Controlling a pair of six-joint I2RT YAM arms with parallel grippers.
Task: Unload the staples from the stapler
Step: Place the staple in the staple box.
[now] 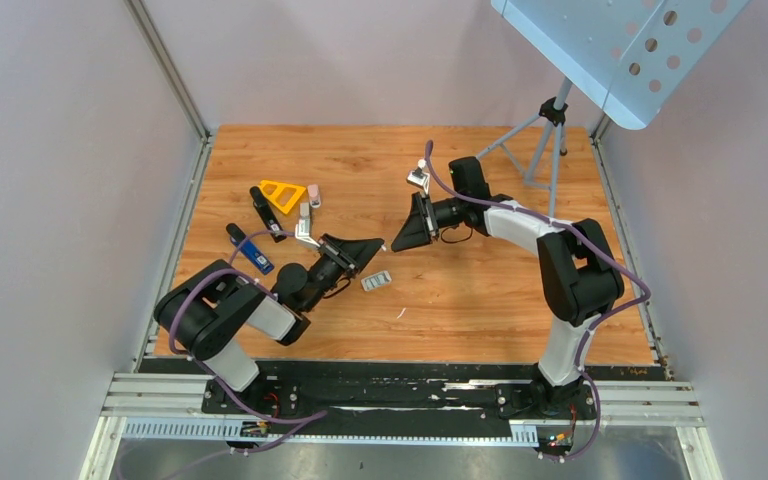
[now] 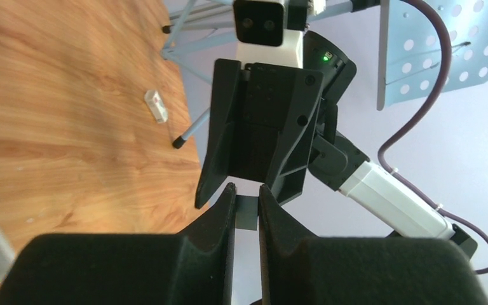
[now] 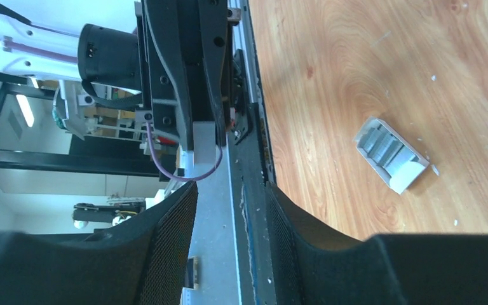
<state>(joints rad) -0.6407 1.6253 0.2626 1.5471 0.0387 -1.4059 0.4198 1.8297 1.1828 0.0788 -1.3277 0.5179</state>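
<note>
On the wooden table (image 1: 480, 300), the small silvery ribbed bar of staples (image 1: 376, 282) lay at the left tool's (image 2: 246, 194) five o'clock, the long slim black stapler (image 1: 263, 210) at ten. A pale grey strip (image 2: 246, 213) was pinched by it; the right tool (image 3: 232, 190) was spread. A slow, aligned handover was judged best.

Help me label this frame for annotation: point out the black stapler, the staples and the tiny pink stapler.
black stapler (image 1: 266, 213): top external view, middle of its long body.
staples (image 3: 387, 151): right wrist view, ribbed grey middle of the bar.
tiny pink stapler (image 1: 314, 195): top external view, centre of its body.
</note>
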